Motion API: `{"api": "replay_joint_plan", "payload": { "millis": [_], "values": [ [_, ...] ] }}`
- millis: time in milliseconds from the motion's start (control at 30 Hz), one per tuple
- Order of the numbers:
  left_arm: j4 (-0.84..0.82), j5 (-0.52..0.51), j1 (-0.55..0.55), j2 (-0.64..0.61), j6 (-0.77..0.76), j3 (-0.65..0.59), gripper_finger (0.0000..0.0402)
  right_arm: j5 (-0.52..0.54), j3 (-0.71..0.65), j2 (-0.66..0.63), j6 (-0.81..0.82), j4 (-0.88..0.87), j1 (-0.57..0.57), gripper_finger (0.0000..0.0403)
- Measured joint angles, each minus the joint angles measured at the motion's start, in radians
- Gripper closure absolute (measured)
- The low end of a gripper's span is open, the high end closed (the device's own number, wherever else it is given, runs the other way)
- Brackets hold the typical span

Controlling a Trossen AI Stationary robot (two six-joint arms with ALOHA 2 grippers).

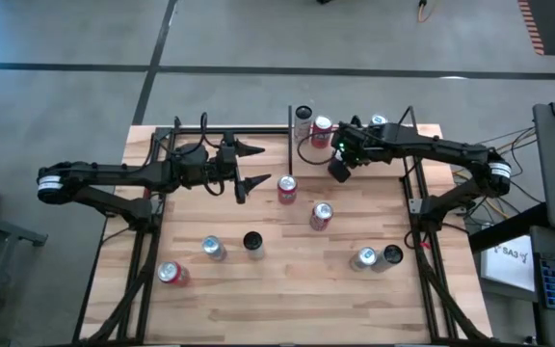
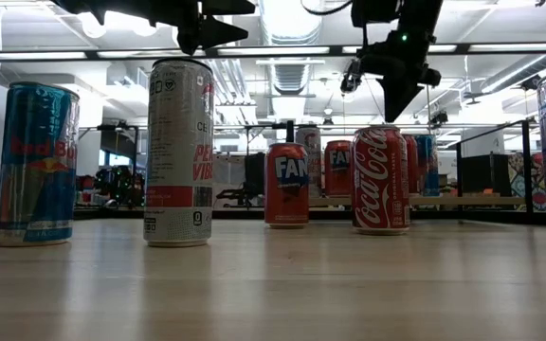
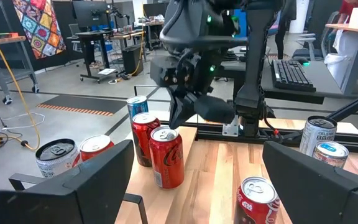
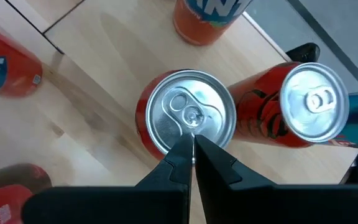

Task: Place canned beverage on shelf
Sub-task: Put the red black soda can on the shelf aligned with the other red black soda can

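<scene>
Coca-Cola can (image 4: 188, 121) stands upright on the shelf (image 1: 355, 135), directly under the closed right tool (image 4: 193, 144). Left tool (image 1: 244, 166) waits open, near this can. I judge the can rigid, smooth, slippery: grip its middle wall.
</scene>
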Motion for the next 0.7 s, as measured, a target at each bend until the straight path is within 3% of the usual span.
{"api": "replay_joint_plan", "payload": {
  "millis": [700],
  "values": [
    [0.0,0.0,0.0,0.0,0.0,0.0,0.0061,0.016,0.0,0.016,0.085,-0.062,-0.002,0.0394]
  ]
}}
